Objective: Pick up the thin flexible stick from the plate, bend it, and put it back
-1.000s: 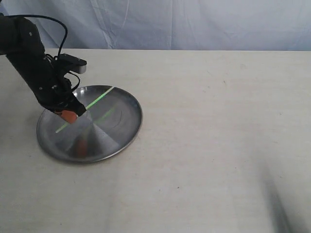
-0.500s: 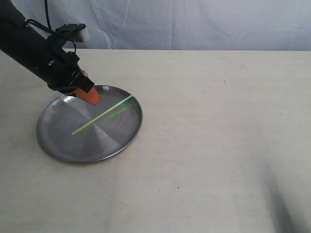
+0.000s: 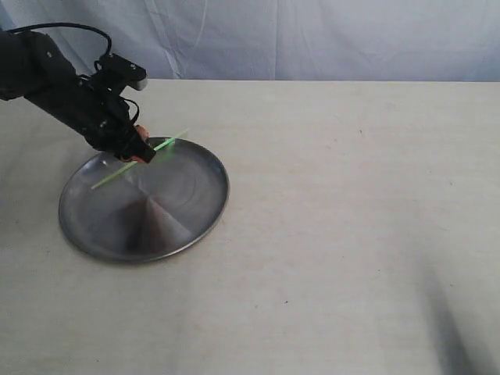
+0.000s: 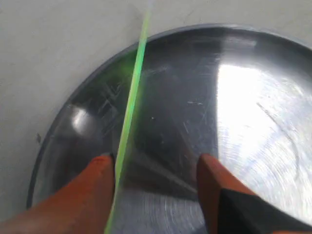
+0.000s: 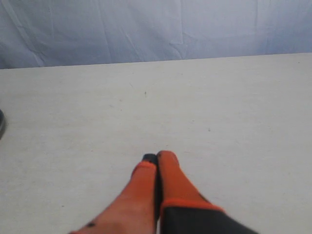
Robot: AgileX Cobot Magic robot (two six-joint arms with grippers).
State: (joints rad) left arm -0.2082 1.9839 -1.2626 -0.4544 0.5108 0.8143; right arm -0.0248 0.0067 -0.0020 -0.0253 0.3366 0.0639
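Observation:
The round steel plate lies on the left part of the table. Across its far half runs the thin yellow-green stick, slanting from the plate's left side out past the far rim. My left gripper is low over that far rim, about at the stick's middle. In the left wrist view this gripper is open over the plate, and the stick runs straight along the inner side of one orange finger; the other finger stands well apart. My right gripper is shut on nothing above bare table.
A pale blue cloth hangs behind the table's far edge. The beige tabletop stretches to the right of the plate. A sliver of the plate's rim shows at the edge of the right wrist view.
The left gripper lifted off the plate's left side, swung toward the far rim, then came down there. The stick shifted on the plate and now lies against one of that gripper's fingers.

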